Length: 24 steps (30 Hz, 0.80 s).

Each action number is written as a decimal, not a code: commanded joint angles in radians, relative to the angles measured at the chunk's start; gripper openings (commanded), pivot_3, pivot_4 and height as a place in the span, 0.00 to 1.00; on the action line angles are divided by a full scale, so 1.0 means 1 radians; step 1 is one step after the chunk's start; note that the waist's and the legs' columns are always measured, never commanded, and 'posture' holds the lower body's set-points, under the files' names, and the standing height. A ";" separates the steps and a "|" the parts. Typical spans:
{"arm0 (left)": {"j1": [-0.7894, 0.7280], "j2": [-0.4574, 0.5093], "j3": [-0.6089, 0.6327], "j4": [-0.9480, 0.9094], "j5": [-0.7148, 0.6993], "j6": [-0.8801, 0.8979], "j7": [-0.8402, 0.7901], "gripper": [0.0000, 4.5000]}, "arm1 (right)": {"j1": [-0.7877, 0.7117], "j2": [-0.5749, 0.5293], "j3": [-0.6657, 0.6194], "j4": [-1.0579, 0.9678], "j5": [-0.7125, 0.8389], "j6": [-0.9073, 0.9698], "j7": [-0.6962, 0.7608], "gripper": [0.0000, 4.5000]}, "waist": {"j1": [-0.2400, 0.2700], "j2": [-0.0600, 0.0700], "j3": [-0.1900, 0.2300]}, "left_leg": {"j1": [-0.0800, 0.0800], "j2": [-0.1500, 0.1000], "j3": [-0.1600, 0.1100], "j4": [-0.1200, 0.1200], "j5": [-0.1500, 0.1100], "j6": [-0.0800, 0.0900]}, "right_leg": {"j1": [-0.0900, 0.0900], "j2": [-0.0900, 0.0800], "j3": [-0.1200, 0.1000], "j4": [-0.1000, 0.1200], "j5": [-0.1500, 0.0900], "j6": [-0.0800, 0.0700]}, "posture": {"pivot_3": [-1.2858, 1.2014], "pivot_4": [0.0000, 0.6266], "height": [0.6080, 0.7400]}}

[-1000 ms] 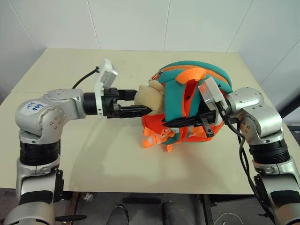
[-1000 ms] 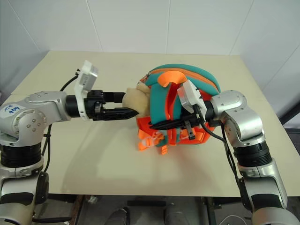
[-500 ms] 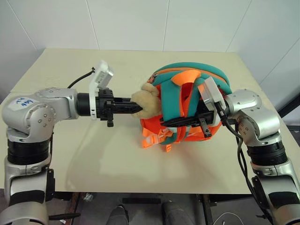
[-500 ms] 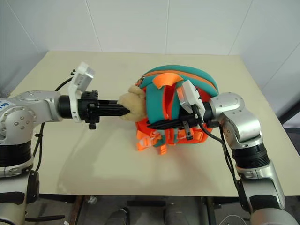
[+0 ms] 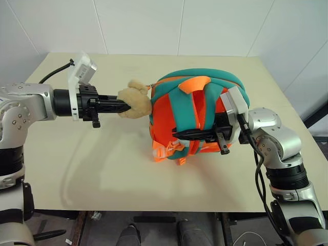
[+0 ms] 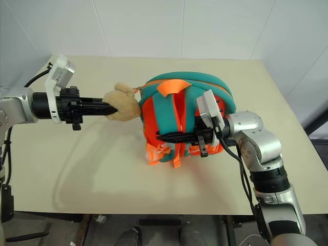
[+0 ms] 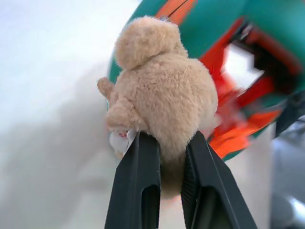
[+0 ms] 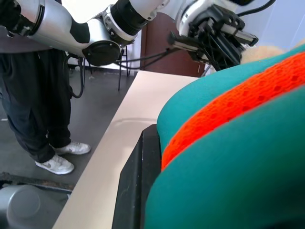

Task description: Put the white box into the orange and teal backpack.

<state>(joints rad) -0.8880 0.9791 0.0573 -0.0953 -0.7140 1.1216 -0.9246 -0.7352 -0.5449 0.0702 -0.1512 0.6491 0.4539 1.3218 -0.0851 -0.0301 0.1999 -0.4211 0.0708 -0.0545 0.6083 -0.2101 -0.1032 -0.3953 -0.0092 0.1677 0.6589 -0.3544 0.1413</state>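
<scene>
Left eye view gives you the backpack (image 5: 197, 115) standing on the beige bench (image 5: 102, 169), its orange back panel and teal-edged straps facing you and an orange handle loop at its top. You can see the tan plush head (image 5: 134, 99) sticking out from the backpack's upper left side, joined to it at the teal rim. Your left pincer (image 5: 123, 107) reaches in level from the left of the backpack and is clamped on that plush head; in the left wrist view the two black fingers (image 7: 138, 186) squeeze the lower part of the plush (image 7: 164, 112), with the backpack just behind it. Your right pincer (image 5: 179, 134) comes in from the right of the backpack and lies across its front at strap height, its black fingers together and pressed against the orange and teal straps; whether a strap is pinched between them you cannot tell. In the right wrist view teal and orange fabric (image 8: 248, 124) sits right against one black finger (image 8: 138, 186), and beyond the backpack stands a person in dark trousers and white shoes (image 8: 33, 119) on the floor beside the bench. You cannot see the white box in any of these views, so its place cannot be told.
</scene>
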 commanded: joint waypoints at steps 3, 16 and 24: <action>-0.032 0.014 -0.079 0.091 0.103 -0.075 -0.032 0.05 | 0.024 0.024 -0.049 -0.069 0.074 0.016 -0.042 0.00 | 0.001 0.000 0.000 | 0.000 0.000 0.000 0.000 0.000 0.000 | 0.000 0.000 0.000 -0.001 0.000 0.000 | 0.52 0.24 1.00; -0.106 -0.079 -0.295 0.335 0.330 -0.270 -0.134 0.04 | 0.083 0.060 -0.059 -0.145 0.152 0.049 -0.116 0.00 | 0.002 0.000 0.000 | 0.000 0.000 0.000 -0.002 0.000 0.000 | -0.001 0.000 0.000 0.000 -0.001 -0.001 | 0.52 0.24 1.00; -0.072 -0.166 -0.352 0.376 0.417 -0.304 -0.152 0.04 | 0.088 0.057 -0.052 -0.154 0.148 0.048 -0.125 0.00 | 0.004 0.000 0.000 | 0.000 0.000 0.000 -0.003 0.000 0.000 | -0.001 0.000 0.000 0.000 -0.001 -0.001 | 0.52 0.24 1.00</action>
<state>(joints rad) -0.9721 0.8199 -0.2827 0.2611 -0.3320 0.8254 -1.0770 -0.6476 -0.4911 0.0349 -0.2544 0.7693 0.5079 1.2009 -0.0814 -0.0301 0.2000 -0.4213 0.0708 -0.0546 0.6056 -0.2100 -0.1032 -0.3959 -0.0089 0.1675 0.6586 -0.3554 0.1408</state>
